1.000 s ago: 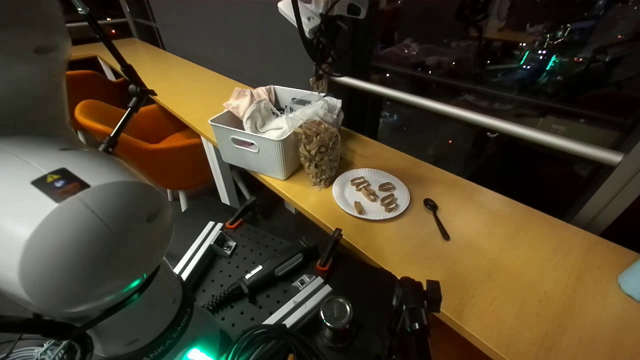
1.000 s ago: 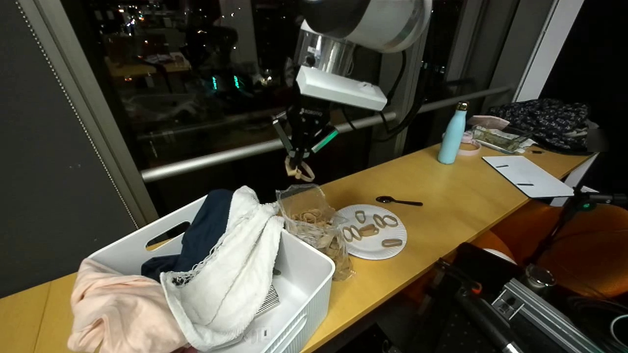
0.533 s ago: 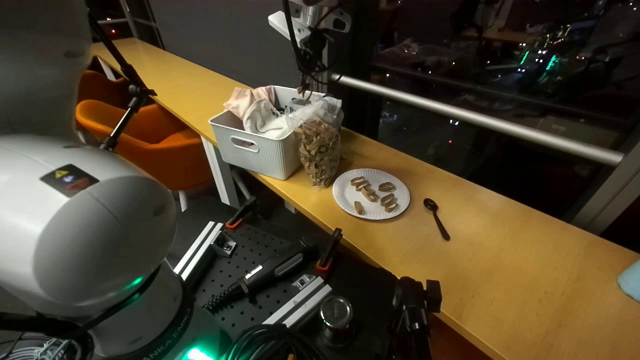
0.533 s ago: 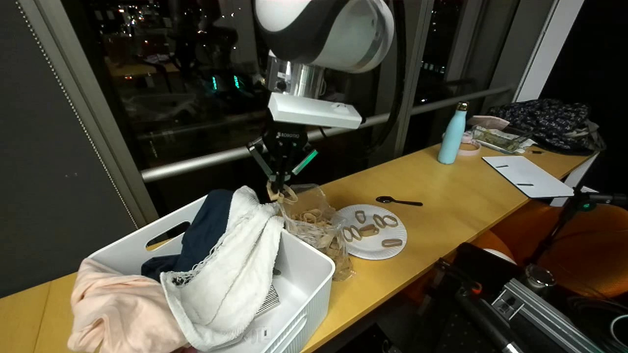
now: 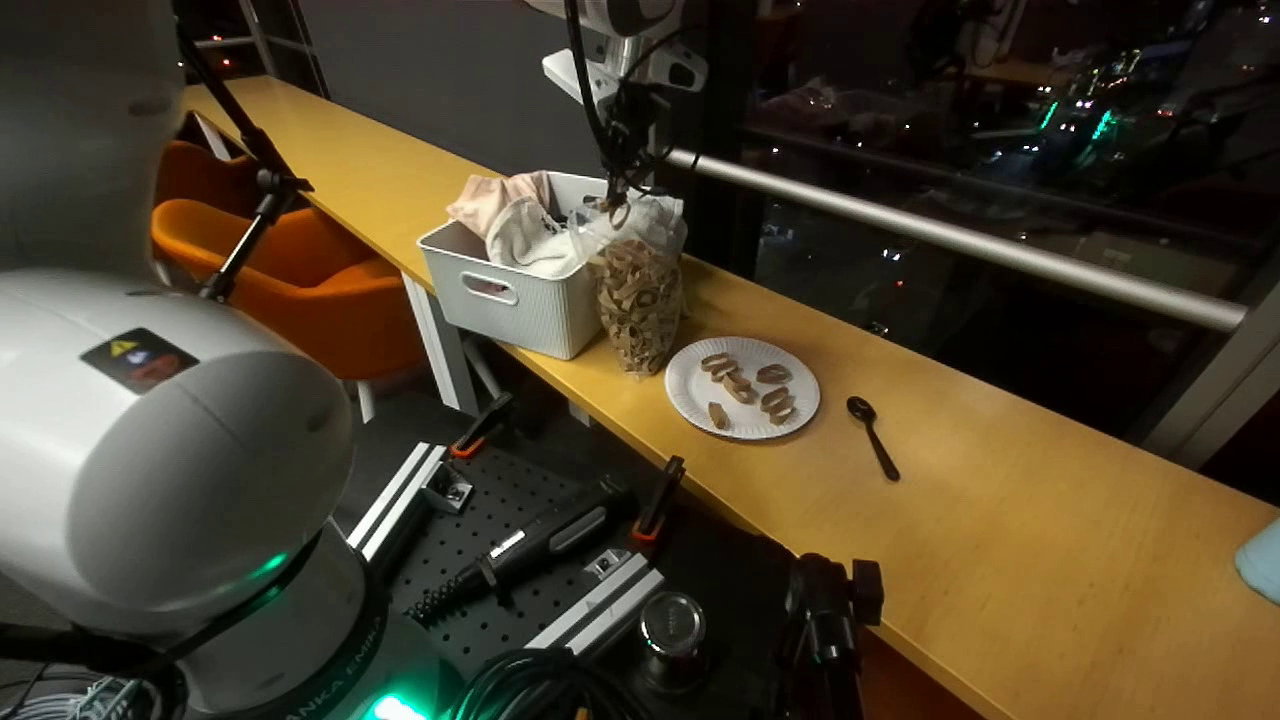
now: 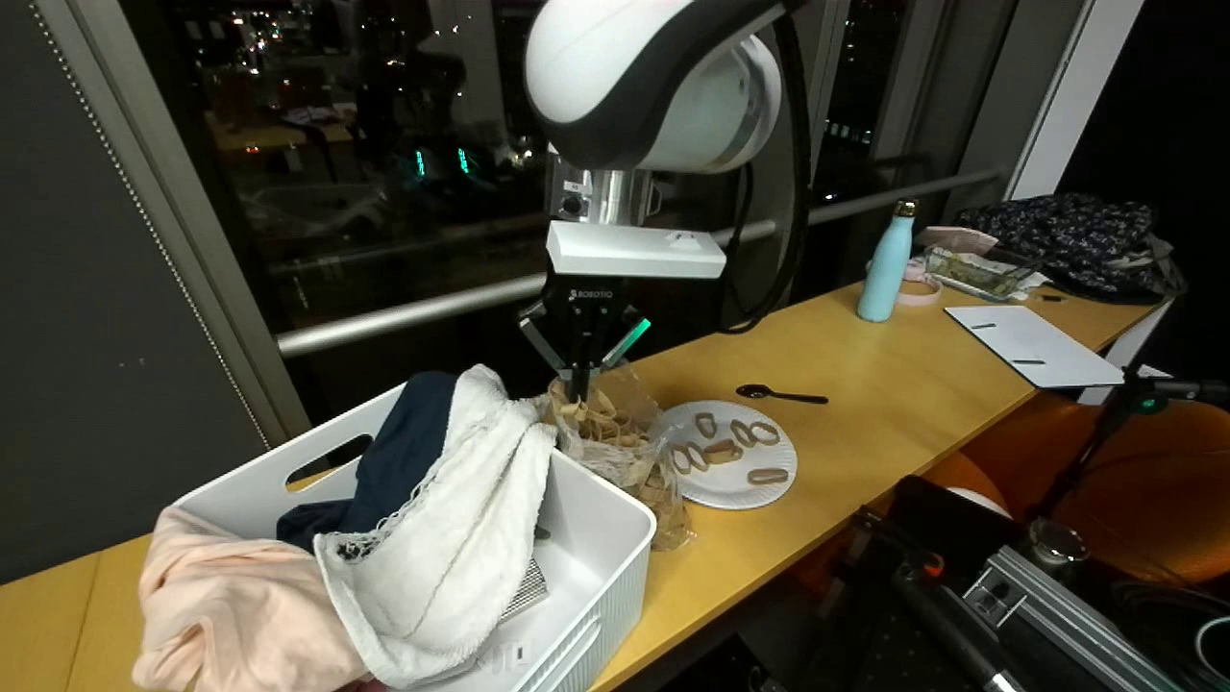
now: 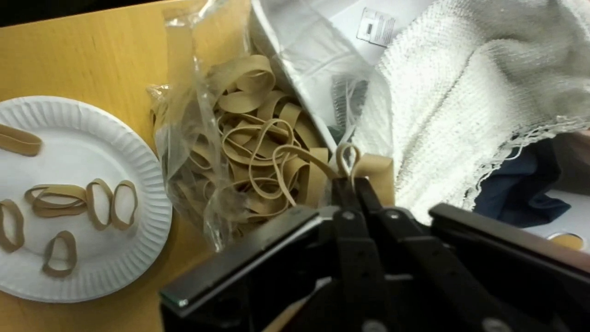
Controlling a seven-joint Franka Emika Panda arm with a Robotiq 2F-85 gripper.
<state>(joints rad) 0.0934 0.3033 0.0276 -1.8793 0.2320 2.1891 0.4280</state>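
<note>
Black gripper pinches looped tan rubber banding
Just beside, a clear plastic bag stands between a ribbed white plastic basket and a round white paper plate.

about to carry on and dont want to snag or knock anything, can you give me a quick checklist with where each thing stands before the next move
1. Grip: ok. The gripper pinches a rubber band, with loops sticking out.
2. Only one held: cannot tell. The loops overlap.
3. Bag open at the top: ok. Loose bands show inside in the wrist view.
4. Held band clear of the towel: cannot tell. It shows against the towel in the wrist view, its height unclear.
5. Plate out of the way: ok. It lies flat, apart from the gripper.
</note>
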